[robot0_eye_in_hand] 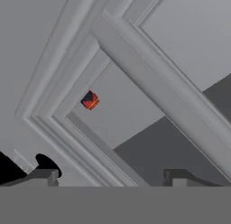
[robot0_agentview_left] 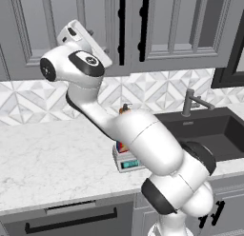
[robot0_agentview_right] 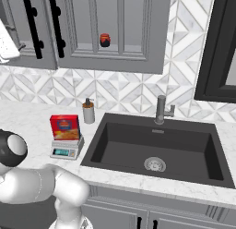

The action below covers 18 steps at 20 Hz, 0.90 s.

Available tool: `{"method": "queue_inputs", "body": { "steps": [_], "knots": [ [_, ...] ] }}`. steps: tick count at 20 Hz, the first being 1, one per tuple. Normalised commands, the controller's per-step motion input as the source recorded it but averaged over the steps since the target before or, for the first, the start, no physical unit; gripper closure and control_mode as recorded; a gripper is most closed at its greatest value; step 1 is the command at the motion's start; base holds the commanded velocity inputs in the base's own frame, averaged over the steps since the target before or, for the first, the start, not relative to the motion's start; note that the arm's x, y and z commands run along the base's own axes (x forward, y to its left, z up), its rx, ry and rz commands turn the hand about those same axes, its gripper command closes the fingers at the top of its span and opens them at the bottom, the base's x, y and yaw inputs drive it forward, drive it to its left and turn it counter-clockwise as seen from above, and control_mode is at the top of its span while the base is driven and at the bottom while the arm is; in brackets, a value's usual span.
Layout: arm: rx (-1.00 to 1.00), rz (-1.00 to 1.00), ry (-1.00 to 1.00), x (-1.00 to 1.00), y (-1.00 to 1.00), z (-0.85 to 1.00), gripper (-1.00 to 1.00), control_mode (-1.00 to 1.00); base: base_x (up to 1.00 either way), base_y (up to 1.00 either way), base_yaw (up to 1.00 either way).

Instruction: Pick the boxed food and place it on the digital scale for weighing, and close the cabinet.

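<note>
Spread hand at cabinet door, boxed food on digital scale well below.

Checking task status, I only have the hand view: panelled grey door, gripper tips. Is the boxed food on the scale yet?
Observer: Yes. The boxed food stands upright on the digital scale, beside the sink.
Operator: Cabinet doors?
Observer: Both doors of the cabinet look shut, black handles side by side.
Operator: Gripper carrying anything?
Observer: No. The gripper is open and empty, up against the left door.
Operator: That red speck?
Observer: A small red jar with dark lid, seen through the right door.
</note>
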Motion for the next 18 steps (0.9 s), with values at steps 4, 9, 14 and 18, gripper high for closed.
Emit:
{"method": "queue_inputs", "body": {
  "steps": [4, 9, 14, 18],
  "knots": [
    [0.00, 0.00, 0.00, 0.85, -0.43, -0.27, -1.00, -1.00, 0.00, 0.00, 0.00],
    [0.00, 0.00, 0.01, 0.92, -0.29, -0.25, -1.00, -1.00, 0.00, 0.00, 0.00],
    [0.00, 0.00, 0.08, 0.96, -0.30, -0.67, -1.00, -1.00, 0.00, 0.00, 0.00],
    [0.00, 0.00, 0.12, 0.68, -0.55, -0.99, -1.00, -1.00, 0.00, 0.00, 0.00]
  ]
}}
